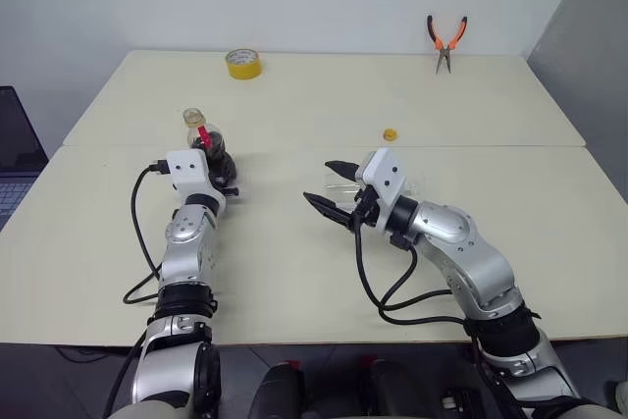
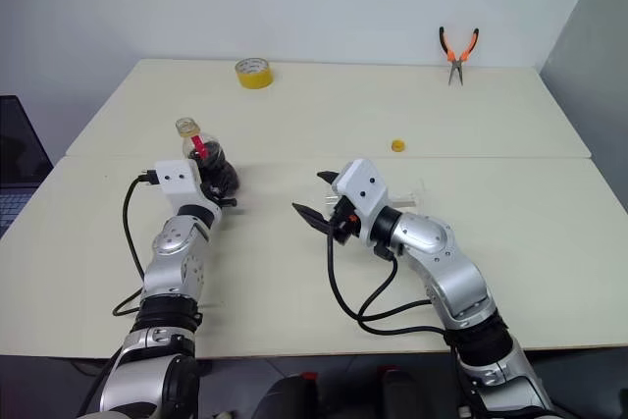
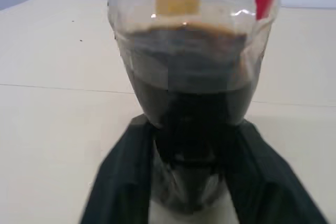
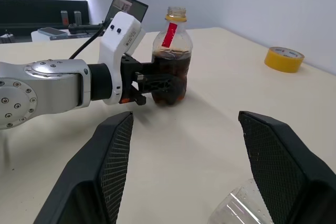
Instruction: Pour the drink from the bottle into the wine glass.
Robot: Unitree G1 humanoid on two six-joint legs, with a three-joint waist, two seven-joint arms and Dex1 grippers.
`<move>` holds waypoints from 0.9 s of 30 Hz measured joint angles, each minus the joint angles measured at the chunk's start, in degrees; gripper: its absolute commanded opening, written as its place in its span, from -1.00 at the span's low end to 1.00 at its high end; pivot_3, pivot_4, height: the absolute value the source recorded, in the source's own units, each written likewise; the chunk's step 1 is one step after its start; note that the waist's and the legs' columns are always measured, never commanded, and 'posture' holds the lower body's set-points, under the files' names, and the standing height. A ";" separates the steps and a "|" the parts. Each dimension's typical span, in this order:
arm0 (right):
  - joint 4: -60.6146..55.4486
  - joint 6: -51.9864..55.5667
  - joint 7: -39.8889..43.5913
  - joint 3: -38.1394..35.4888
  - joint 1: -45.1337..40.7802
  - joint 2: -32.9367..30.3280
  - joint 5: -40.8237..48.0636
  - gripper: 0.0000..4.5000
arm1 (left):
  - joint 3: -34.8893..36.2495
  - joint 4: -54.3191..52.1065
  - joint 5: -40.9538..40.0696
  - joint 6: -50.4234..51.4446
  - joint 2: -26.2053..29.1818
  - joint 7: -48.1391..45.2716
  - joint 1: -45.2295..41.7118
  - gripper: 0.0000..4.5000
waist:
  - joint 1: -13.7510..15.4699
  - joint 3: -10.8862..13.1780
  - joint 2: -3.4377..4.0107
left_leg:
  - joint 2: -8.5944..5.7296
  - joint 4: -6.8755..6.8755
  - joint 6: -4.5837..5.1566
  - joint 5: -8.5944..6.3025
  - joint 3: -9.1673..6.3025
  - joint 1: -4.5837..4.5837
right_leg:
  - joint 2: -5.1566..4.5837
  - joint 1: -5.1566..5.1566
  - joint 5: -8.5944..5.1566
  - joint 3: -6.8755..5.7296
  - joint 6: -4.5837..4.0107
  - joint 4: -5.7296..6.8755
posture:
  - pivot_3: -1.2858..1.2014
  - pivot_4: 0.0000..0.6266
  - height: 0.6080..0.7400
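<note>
We see the left claw (image 4: pixel 157 83) straddling the bottle (image 4: pixel 171 59), uncapped and half full of drink (image 4: pixel 170 72), apparently ungripped: thin plastic, squeezable, best clasped low (spill-prone). The right claw (image 1: pixel 334 188) gapes empty beside the wine glass (image 4: pixel 239 211), brittle and slick.

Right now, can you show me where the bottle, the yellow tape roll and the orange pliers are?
bottle (image 4: pixel 170 66): right wrist view, on its clear body at the dark drink's top.
yellow tape roll (image 1: pixel 242 64): left eye view, on its outer side.
orange pliers (image 1: pixel 447 42): left eye view, where the handles meet.
</note>
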 measured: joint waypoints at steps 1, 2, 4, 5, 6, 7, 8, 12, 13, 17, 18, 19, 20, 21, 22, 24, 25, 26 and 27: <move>-0.17 0.01 0.04 -0.01 0.22 0.00 0.08 0.51 | -0.06 -0.37 -0.01 -0.06 0.04 -0.39 0.37 0.48 | 0.00 0.00 0.00 | 0.00 0.00 0.00 0.00 0.00 0.00 | 0.00 0.00 0.00 0.00 0.00 0.00 | 0.03 -0.52 1.00; -0.43 0.06 0.08 -0.02 0.63 0.01 0.20 0.51 | -0.21 -1.18 -0.05 -0.13 0.03 -0.65 1.06 0.65 | -0.01 0.00 0.00 | 0.00 0.00 0.00 0.00 0.00 0.00 | 0.00 0.00 0.00 0.01 0.00 -0.01 | 0.03 -0.52 1.00; -0.64 0.29 0.21 -0.02 1.01 -0.06 0.37 0.51 | -0.44 -2.79 -0.15 -0.12 -0.06 -0.84 2.25 0.94 | -0.01 0.00 0.00 | 0.01 0.00 0.00 0.00 0.00 0.00 | 0.00 0.00 0.00 0.01 0.00 0.00 | 0.03 -0.52 1.00; -0.87 0.36 0.30 -0.02 1.10 -0.19 0.42 0.51 | -0.51 -3.73 -0.20 0.00 -0.13 -0.99 2.91 0.98 | -0.01 0.00 0.00 | 0.01 0.01 0.00 0.00 0.00 0.00 | 0.00 0.00 0.00 0.01 0.00 0.01 | 0.03 -0.52 1.00; -1.48 0.37 0.34 -0.02 1.39 -0.41 0.42 0.51 | -0.69 -5.14 -0.21 0.11 -0.19 -1.18 3.87 0.98 | -0.01 0.00 0.00 | 0.01 0.00 0.00 0.00 0.00 0.00 | 0.00 0.00 0.00 0.01 0.00 0.01 | 0.03 -0.52 1.00; -2.24 0.37 0.41 0.00 1.82 -0.95 0.35 0.51 | -1.07 -7.03 -0.21 0.39 -0.29 -1.44 5.12 0.98 | -0.01 0.00 0.00 | 0.01 0.00 0.00 0.00 0.00 0.01 | 0.00 0.01 0.00 0.01 0.00 0.01 | 0.03 -0.52 1.00; -2.87 0.37 0.44 0.00 2.37 -1.63 0.19 0.51 | -1.44 -8.58 -0.22 0.61 -0.48 -1.67 6.18 0.98 | -0.01 0.00 0.00 | 0.00 0.00 0.00 0.00 0.00 0.01 | -0.02 0.01 0.00 0.01 0.00 0.01 | 0.03 -0.52 1.00; -5.24 -0.05 -0.01 -0.16 7.44 -5.27 -1.44 0.51 | -3.86 -17.60 0.02 3.39 -0.94 -2.90 13.27 0.98 | -0.01 -0.01 -0.01 | 0.00 0.00 0.00 0.00 0.01 0.01 | -0.03 0.03 0.00 0.03 0.00 -0.01 | 0.03 -0.52 1.00; -6.29 -0.98 -0.92 -0.36 9.33 -6.40 -3.05 0.51 | -4.74 -21.38 0.23 4.10 -0.65 -3.28 16.32 0.98 | -0.01 -0.01 -0.01 | 0.01 -0.01 0.00 0.00 0.02 0.02 | -0.03 0.03 0.00 0.04 0.00 -0.01 | 0.03 -0.52 1.00; -7.01 -4.59 -4.76 -2.99 13.59 -9.81 -9.05 0.51 | -6.83 -29.66 0.27 7.71 1.32 -6.32 24.64 0.98 | -0.05 -0.01 -0.01 | 0.01 -0.04 -0.01 0.01 0.04 0.17 | -0.02 0.09 -0.01 0.07 0.00 0.07 | 0.03 -0.52 1.00; -7.02 -5.59 -5.63 -3.22 14.00 -10.30 -10.74 0.51 | -7.59 -31.00 0.19 8.39 1.92 -7.57 26.02 0.98 | -0.06 -0.01 -0.01 | 0.01 -0.07 -0.02 0.01 0.05 0.24 | -0.01 0.14 -0.01 0.07 0.01 0.07 | 0.03 -0.52 1.00; -7.02 -6.61 -6.46 -3.20 14.21 -10.61 -12.46 0.51 | -8.34 -32.11 0.15 9.04 2.37 -8.67 26.94 0.98 | -0.07 -0.01 -0.01 | 0.01 -0.08 -0.03 0.01 0.04 0.28 | 0.01 0.18 -0.01 0.06 0.01 0.07 | 0.03 -0.52 1.00; -7.03 -7.92 -8.09 -2.29 14.36 -11.74 -16.42 0.51 | -9.71 -34.16 -0.18 9.53 3.25 -10.78 28.52 0.98 | -0.08 -0.01 -0.01 | 0.01 -0.09 -0.03 0.01 0.05 0.31 | 0.01 0.20 -0.02 0.07 0.01 0.06 | 0.03 -0.52 1.00; -6.80 -8.56 -9.59 -1.37 14.53 -13.36 -20.39 0.51 | -10.94 -36.01 -0.59 10.08 3.88 -12.83 29.83 0.98 | -0.10 -0.01 0.00 | -0.01 -0.09 -0.03 0.02 0.09 0.32 | 0.01 0.21 -0.02 0.10 0.01 0.04 | 0.03 -0.52 1.00; -6.12 -9.00 -11.04 -0.47 14.62 -14.90 -24.87 0.51 | -11.88 -37.36 -1.47 10.66 4.47 -14.76 30.84 0.98 | -0.08 -0.01 -0.01 | -0.01 -0.09 -0.04 0.02 0.12 0.31 | 0.01 0.21 -0.02 0.12 0.02 0.01 | 0.03 -0.52 1.00; -4.35 -10.41 -12.45 2.95 14.46 -19.14 -34.45 0.51 | -13.10 -39.17 -3.49 12.58 6.37 -18.88 31.36 0.98 | -0.02 -0.01 0.00 | -0.02 -0.08 -0.05 0.03 0.11 0.31 | 0.01 0.20 -0.02 0.10 0.02 0.01 | 0.03 -0.52 1.00; -3.35 -11.21 -12.47 4.24 14.37 -20.00 -37.92 0.51 | -13.31 -40.11 -4.52 13.55 7.37 -20.75 31.14 0.98 | -0.01 -0.01 0.00 | 0.00 -0.09 -0.05 0.03 0.10 0.32 | 0.02 0.20 -0.02 0.10 0.02 0.01 | 0.03 -0.52 1.00; -2.68 -11.55 -12.46 5.24 14.10 -20.19 -40.02 0.51 | -13.35 -40.65 -5.44 14.41 8.14 -22.15 30.54 0.98 | -0.02 -0.01 0.00 | 0.01 -0.09 -0.06 0.03 0.11 0.33 | 0.04 0.20 -0.03 0.11 0.02 0.02 | 0.03 -0.52 1.00; -1.91 -11.66 -12.45 6.23 13.53 -19.95 -42.06 0.51 | -13.37 -41.14 -6.45 15.20 9.06 -23.71 29.57 0.98 | -0.06 -0.01 0.00 | 0.02 -0.09 -0.07 0.04 0.10 0.33 | 0.07 0.20 -0.03 0.11 0.02 0.02 | 0.03 -0.52 1.00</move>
